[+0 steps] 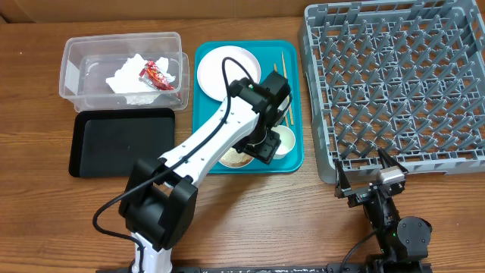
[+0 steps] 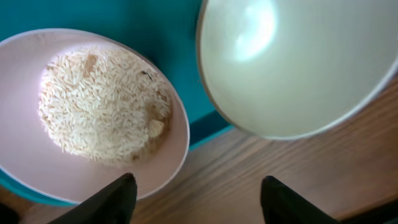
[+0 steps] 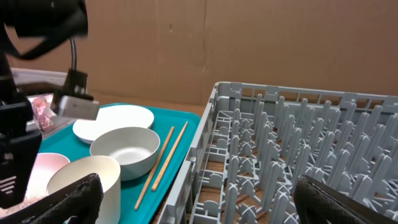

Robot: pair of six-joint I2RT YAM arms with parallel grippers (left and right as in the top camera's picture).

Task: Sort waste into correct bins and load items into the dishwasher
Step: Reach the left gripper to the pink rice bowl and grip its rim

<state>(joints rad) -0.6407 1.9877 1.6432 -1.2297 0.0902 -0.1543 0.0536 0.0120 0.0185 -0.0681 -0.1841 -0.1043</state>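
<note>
Loose rice (image 2: pixel 99 106) lies heaped in a pale bowl (image 2: pixel 169 155) at the front edge of the teal tray (image 2: pixel 161 31), with a small white cup (image 2: pixel 298 68) just beside it. The left hand (image 2: pixel 199 194) hovers above both, fingers spread, grasping nothing. The napkin (image 1: pixel 127 76) and red wrapper (image 1: pixel 157 74) sit in the clear tub (image 1: pixel 72 53). The right hand (image 1: pixel 367 176), released and empty, is over the tabletop (image 1: pixel 45 227) by the near edge of the grey rack (image 1: pixel 394 83).

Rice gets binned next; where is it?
In the left wrist view, the rice is heaped in a pale bowl at the teal tray's near edge, left of the cup.
</note>
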